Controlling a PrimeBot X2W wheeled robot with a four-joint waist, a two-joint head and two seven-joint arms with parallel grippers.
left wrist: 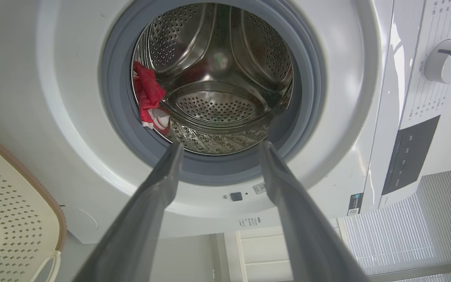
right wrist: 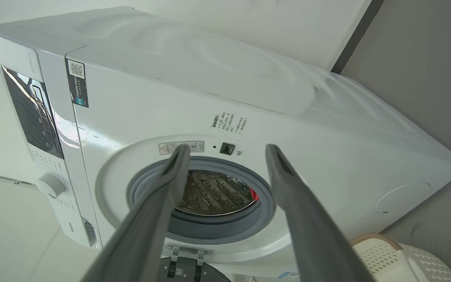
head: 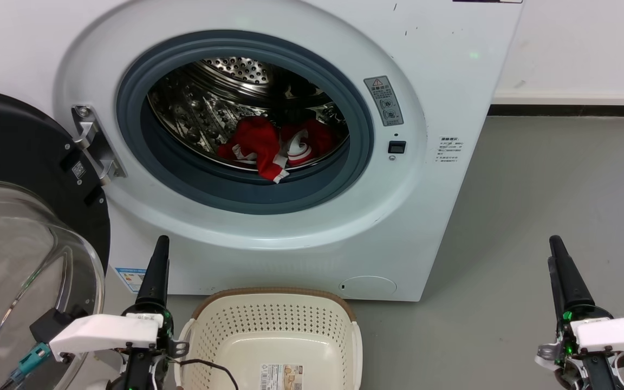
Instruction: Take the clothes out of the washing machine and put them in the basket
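Head view | 2 clothes (head: pixel 258 143) in washing machine (head: pixel 442 81) | 1 basket (head: pixel 274 295) | left hand (head: pixel 161 242), right hand (head: pixel 554 244): spread

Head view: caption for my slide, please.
Red fabric clothes lie inside open white washing machine; cream perforated basket sits below.

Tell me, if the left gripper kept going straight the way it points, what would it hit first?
Likely the steel drum inside the washing machine: the left gripper, open, aims through the door opening just past the grey ring. The red clothes sit off to one side. Depth is unclear.
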